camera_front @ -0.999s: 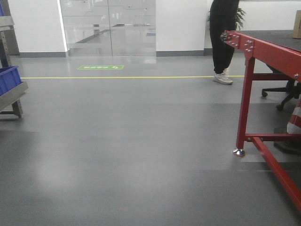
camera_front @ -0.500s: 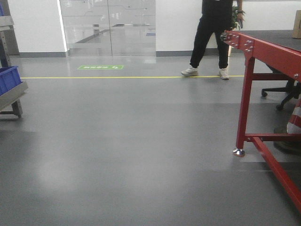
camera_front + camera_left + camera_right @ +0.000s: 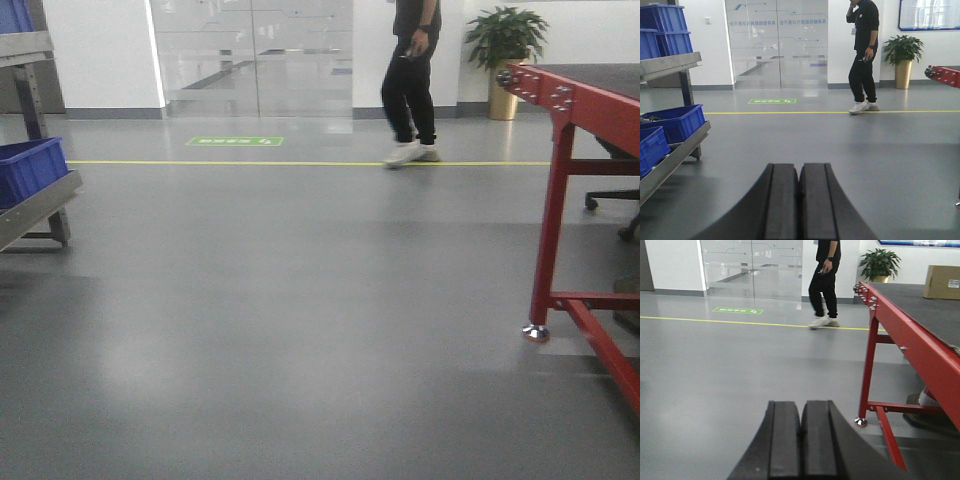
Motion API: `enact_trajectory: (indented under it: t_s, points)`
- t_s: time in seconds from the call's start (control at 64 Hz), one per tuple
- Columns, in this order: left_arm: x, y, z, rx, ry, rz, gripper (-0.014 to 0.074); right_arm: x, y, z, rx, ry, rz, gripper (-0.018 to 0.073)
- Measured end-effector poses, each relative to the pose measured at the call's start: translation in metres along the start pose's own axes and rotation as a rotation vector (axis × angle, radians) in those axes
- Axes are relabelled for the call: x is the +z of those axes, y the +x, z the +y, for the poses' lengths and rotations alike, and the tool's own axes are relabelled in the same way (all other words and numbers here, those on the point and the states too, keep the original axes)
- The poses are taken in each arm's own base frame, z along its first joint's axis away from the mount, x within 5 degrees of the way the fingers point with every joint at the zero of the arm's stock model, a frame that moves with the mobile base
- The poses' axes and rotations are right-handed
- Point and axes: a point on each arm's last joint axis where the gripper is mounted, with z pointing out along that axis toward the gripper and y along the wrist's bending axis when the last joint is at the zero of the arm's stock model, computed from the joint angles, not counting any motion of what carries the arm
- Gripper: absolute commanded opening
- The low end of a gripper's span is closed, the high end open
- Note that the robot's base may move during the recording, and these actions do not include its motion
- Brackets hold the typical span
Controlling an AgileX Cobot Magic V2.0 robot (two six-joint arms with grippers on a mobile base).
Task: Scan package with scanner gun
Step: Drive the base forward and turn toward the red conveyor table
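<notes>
Package [image 3: 942, 282] spotted in the right wrist view: a tan cardboard box sitting at the far end of the red table [image 3: 900, 327], on its dark top, with a small white label showing on the facing side. It sits well apart from both arms.

Right gripper [image 3: 801, 440] hangs low over the grey floor [image 3: 300, 330], its two black fingers pressed flat together with nothing between them. Between it and the box stand the table's near red leg, its lower crossbar and the long run of tabletop. Left gripper [image 3: 800, 200] looks the same, fingers clamped tight against each other and empty, pointing down the open hall.

Out ahead, a person [image 3: 412, 80] in black clothes and white shoes is mid-stride right on the yellow line [image 3: 250, 163], holding something small in one hand; what it is cannot be told. Behind stand frosted glass doors [image 3: 255, 55], with a green floor sign [image 3: 235, 141] just in front of them. A potted plant [image 3: 505, 50] in a gold pot stands by the wall, near the table's far corner. On the left, blue bins [image 3: 675, 122] sit on a metal rack [image 3: 670, 160]. The wheeled base of an office chair [image 3: 615, 195] peeks out beyond the table frame.
</notes>
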Motion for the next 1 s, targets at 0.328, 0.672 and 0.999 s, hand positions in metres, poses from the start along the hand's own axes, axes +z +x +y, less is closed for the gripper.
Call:
enact_trajectory:
  t_s: [0.328,0.672,0.999]
  points:
    - [0.0,0.0,0.0,0.002,0.0,0.0,-0.0111,0.0,0.0,0.0,0.0,0.0,0.0,-0.0154]
    - [0.0,-0.0005,0.0,0.002,0.0,-0.005,-0.0111,0.0,0.0,0.0,0.0,0.0,0.0,-0.0154]
    - [0.0,-0.0005,0.0,0.002,0.0,-0.005,-0.0111,0.0,0.0,0.0,0.0,0.0,0.0,-0.0154]
